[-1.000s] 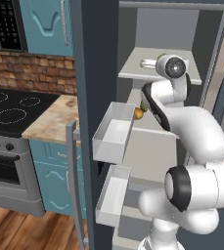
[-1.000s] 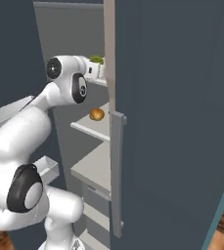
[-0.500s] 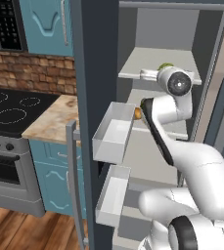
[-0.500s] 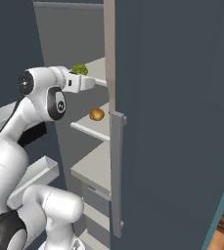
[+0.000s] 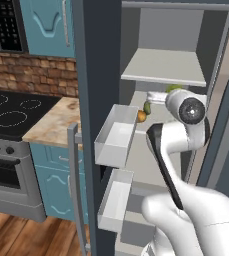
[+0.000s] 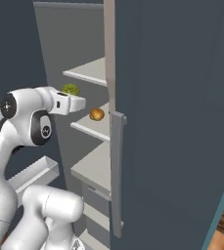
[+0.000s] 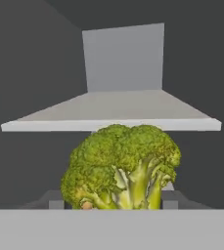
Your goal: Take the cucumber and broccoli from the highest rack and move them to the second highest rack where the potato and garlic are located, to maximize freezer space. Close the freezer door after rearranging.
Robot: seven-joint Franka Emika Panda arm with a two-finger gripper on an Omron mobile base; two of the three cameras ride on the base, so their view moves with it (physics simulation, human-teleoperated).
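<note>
Nearest the hand camera, the green broccoli head with pale yellow-green stalks (image 7: 121, 168) sits directly in front of the lens, between the two small dark finger tips (image 7: 168, 197) that show on either side of its base; the two-finger gripper (image 7: 113, 199) appears clamped on the broccoli, the jaws partly apart around its stem. Just behind and above the broccoli in that view runs the front edge of a flat pale grey freezer shelf (image 7: 111, 125), with the grey back wall of the compartment beyond it. From the right base view, the white arm reaches level into the open freezer, and the broccoli (image 6: 70, 89) is held between the fingers, in front of the shelves rather than resting on one. Farther in and slightly lower, a round tan potato (image 6: 97, 114) lies on the second shelf, well apart from the hand. In the left base view, white door bins (image 5: 117, 136) hang on the open dark grey freezer door (image 5: 93, 100).
</note>
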